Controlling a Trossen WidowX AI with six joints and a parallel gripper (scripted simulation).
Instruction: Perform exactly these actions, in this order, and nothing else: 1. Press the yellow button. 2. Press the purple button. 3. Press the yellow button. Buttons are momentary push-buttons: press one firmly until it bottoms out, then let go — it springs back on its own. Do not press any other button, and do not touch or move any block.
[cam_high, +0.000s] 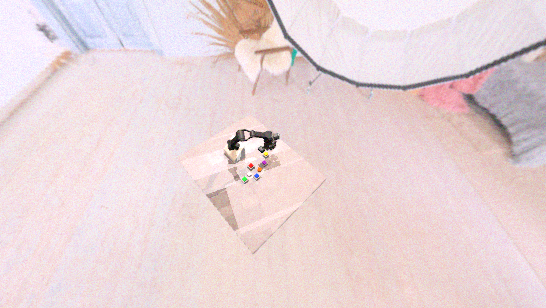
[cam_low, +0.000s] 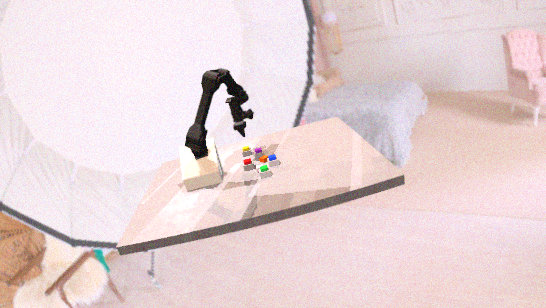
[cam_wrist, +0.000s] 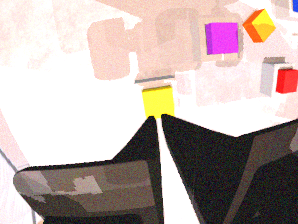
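Note:
The yellow button (cam_high: 266, 154) (cam_low: 246, 149) (cam_wrist: 158, 101) shows just beyond my fingertips in the wrist view. The purple button (cam_high: 264, 163) (cam_low: 258, 150) (cam_wrist: 222, 38) is next to it, up and to the right in the wrist view. My gripper (cam_low: 243, 135) (cam_wrist: 157, 120) is shut and empty. Its tips are above the buttons in the exterior view, with a gap below them. In the wrist view the tips overlap the near edge of the yellow button. The underside of that button is hidden by the fingers.
A red button (cam_high: 251, 166) (cam_low: 247, 161) (cam_wrist: 287, 81), a blue button (cam_high: 257, 176) (cam_low: 272, 157) and a green button (cam_high: 245, 179) (cam_low: 264, 168) stand nearby. An orange block (cam_high: 260, 169) (cam_low: 263, 159) (cam_wrist: 259, 25) lies among them, close to the purple button.

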